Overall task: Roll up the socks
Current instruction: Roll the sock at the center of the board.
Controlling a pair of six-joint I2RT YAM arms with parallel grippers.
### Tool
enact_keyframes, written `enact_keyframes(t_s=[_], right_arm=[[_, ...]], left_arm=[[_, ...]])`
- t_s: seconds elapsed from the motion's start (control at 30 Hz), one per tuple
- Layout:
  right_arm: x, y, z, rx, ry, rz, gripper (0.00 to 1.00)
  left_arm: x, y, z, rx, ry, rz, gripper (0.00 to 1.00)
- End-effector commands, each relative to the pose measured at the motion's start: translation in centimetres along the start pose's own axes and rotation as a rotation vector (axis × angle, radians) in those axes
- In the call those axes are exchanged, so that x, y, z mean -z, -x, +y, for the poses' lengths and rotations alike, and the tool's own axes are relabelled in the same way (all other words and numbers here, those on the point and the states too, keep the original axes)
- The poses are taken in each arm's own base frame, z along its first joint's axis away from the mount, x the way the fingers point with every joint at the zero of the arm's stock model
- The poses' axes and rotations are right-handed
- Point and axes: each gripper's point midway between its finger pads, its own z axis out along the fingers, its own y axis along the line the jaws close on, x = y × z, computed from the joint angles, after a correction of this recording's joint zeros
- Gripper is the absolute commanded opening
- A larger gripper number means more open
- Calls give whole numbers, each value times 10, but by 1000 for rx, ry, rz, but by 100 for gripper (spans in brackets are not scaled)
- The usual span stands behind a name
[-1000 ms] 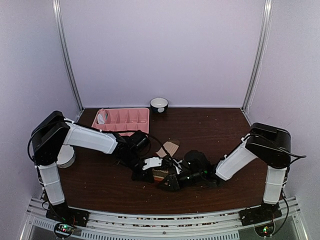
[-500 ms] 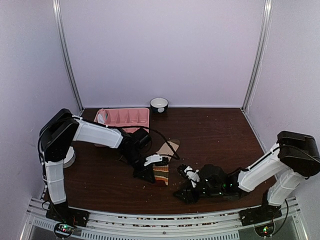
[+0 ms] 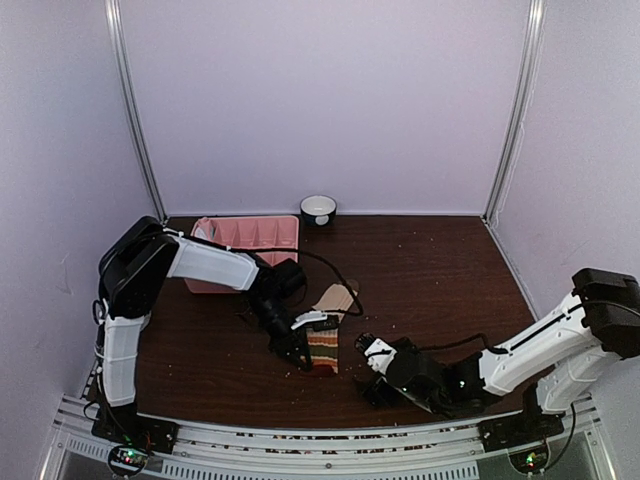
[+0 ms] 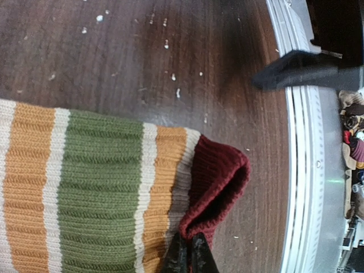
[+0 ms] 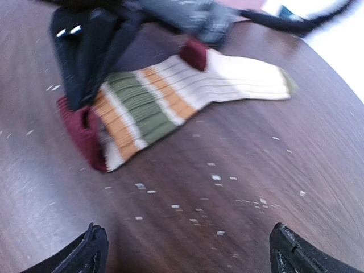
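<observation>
Rolling looks barely started: the left claw (image 4: 187, 254) pinches the maroon cuff (image 4: 219, 173) of the flat striped sock (image 3: 324, 342), while the right claw (image 5: 190, 250) gapes empty.

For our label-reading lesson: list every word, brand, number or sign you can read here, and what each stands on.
No text can be read in any view.
Striped sock: colour bands only, no lettering.
Pink tray and small bowl: no legible print; any mark on the bowl is too small to tell.
Clutter at the right edge of the left wrist view: too blurred to read.
</observation>
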Motion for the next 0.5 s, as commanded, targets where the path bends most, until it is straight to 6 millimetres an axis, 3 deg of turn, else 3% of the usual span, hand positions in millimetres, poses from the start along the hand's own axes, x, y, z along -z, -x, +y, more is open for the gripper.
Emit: enact_keyframes(t_s=[0.0, 0.2, 0.47], right_arm=[[-5, 7, 40, 241, 164, 10, 97], [5, 57, 75, 380, 318, -197, 74], [-18, 57, 107, 559, 420, -144, 59]], left_arm=[[-19, -44, 6, 109, -18, 151, 0], [-22, -46, 7, 125, -28, 154, 0], [-22, -47, 9, 137, -38, 162, 0]])
